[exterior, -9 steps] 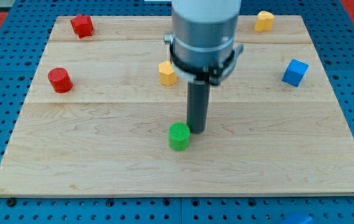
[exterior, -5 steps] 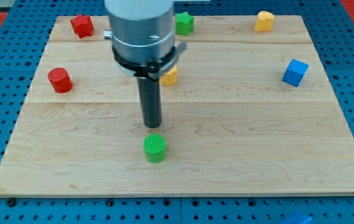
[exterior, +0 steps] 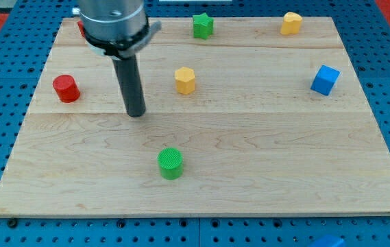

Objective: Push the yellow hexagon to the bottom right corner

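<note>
Tip (exterior: 136, 114) (touching nothing) stands left of yellow hexagon (exterior: 185, 80).

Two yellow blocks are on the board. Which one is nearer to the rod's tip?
The yellow hexagon, just right of my tip. The other yellow block sits far off near the view's top right corner.

The arm (exterior: 116, 24) hides most of a red block (exterior: 81, 27).

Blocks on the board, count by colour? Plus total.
Red: 2, the red cylinder and a red block mostly hidden behind the arm
Yellow: 2, the yellow hexagon and a yellow block
Green: 2, the green cylinder and a green block
Blue: 1, the blue cube
Total: 7
</note>
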You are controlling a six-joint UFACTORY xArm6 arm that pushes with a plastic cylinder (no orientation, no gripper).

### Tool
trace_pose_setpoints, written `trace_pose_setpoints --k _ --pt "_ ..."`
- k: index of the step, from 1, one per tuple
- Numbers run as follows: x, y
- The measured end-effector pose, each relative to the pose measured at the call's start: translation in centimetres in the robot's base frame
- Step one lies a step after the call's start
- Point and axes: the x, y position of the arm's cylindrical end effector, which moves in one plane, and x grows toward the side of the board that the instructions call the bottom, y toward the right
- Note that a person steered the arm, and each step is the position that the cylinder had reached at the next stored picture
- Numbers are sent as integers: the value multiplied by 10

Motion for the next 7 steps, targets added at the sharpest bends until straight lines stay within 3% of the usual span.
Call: trace_pose_setpoints --k 1,2,3,4,5,6,7 --pt "-18 -26" --pt "-86 11" --pt "-55 129" --pt "9 232" --pt "84 266" --pt "102 294" --pt "101 275"
